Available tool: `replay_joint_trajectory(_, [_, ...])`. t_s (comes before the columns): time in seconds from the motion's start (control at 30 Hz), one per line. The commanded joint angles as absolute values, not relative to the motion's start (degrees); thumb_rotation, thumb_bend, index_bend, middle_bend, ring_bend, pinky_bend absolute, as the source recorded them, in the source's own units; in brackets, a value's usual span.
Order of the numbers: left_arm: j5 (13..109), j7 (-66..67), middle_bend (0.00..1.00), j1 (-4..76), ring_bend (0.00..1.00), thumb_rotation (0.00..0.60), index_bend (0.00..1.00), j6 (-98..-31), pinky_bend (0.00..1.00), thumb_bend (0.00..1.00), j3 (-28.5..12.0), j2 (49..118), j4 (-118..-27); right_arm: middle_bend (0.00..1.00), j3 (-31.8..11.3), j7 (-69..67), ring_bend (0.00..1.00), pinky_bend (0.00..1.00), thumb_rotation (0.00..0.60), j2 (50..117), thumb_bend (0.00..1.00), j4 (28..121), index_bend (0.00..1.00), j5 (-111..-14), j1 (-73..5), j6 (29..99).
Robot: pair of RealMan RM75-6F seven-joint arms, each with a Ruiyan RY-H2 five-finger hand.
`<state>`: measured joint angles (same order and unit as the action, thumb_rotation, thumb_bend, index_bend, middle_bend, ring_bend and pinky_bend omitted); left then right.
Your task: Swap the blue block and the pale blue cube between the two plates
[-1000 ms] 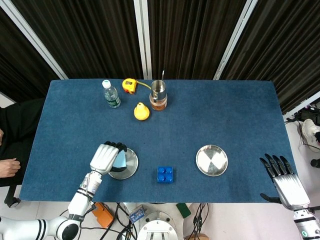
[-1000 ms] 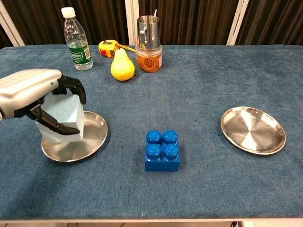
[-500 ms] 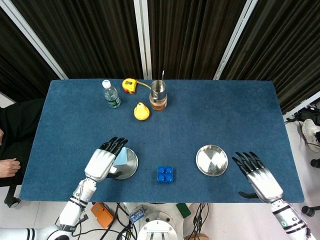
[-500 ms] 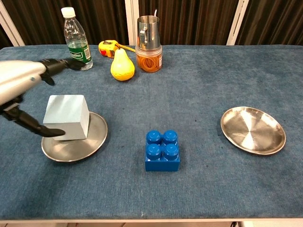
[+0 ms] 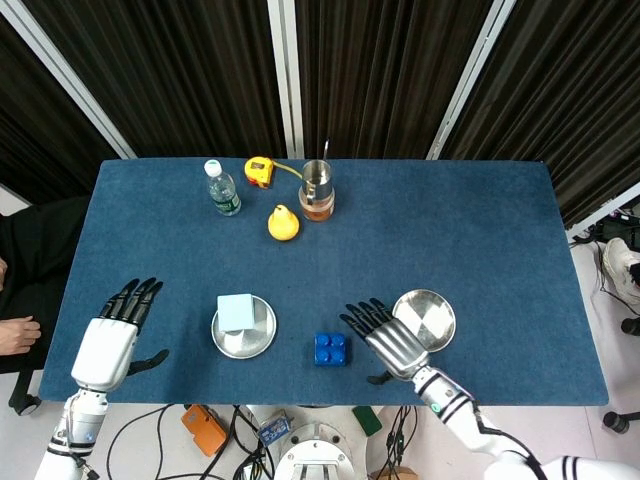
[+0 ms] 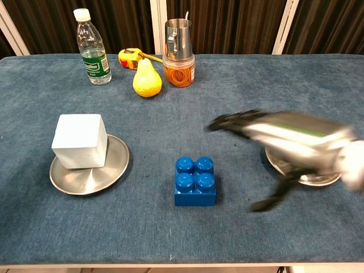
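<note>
Dark pleated curtains behind, apparently pale floor.

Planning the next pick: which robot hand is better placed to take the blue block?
The right robot hand: open, just beside the blue block. The left robot hand is beyond the cube's plate.

Prob. robot lab: blue-cloth table, black curtains, floor cables.

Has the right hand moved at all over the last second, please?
Yes. The right hand has swept leftward in the head view, from beyond the empty plate at the table's edge to between that plate and the blue block.
</note>
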<state>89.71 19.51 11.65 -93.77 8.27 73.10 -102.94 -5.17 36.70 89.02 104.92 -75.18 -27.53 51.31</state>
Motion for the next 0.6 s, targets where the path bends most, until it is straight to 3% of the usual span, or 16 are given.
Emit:
replay_joint_trajectory(0.03, [88.74, 15.53, 0.07, 9.53, 0.06, 0.6, 0.04, -94.27, 0.21, 0.0, 7.95, 71.85, -99.84, 0.0, -7.24, 45.01, 0.0, 0.0, 0.527, 98.79, 0.13, 101.74, 0.0, -66.15, -32.78, 50.35])
replay_joint_trajectory(0.23, [89.72, 13.96, 0.07, 8.42, 0.06, 0.6, 0.04, -93.8, 0.2, 0.01, 7.22, 71.59, -98.46, 0.0, -7.47, 48.35, 0.0, 0.0, 0.528, 102.52, 0.15, 98.76, 0.0, -60.95, -35.22, 52.61])
replay_joint_trajectory(0.3, [89.94, 13.72, 0.07, 8.19, 0.06, 0.6, 0.04, -93.57, 0.2, 0.01, 6.81, 71.56, -98.19, 0.05, -7.6, 48.59, 0.02, 0.04, 0.528, 102.94, 0.2, 98.19, 0.04, -60.2, -35.79, 53.49])
replay_joint_trajectory(0.43, [90.05, 13.05, 0.07, 7.85, 0.06, 0.6, 0.04, -92.96, 0.2, 0.01, 6.05, 71.59, -97.78, 0.29, -7.69, 48.35, 0.25, 0.36, 0.533, 103.19, 0.28, 97.56, 0.34, -58.99, -36.54, 54.83])
replay_joint_trajectory(0.6, [90.18, 12.34, 0.07, 7.47, 0.06, 0.6, 0.04, -92.07, 0.2, 0.01, 5.29, 71.83, -97.21, 0.49, -6.96, 47.98, 0.46, 0.59, 0.6, 103.32, 0.31, 97.16, 0.57, -58.58, -37.26, 56.19])
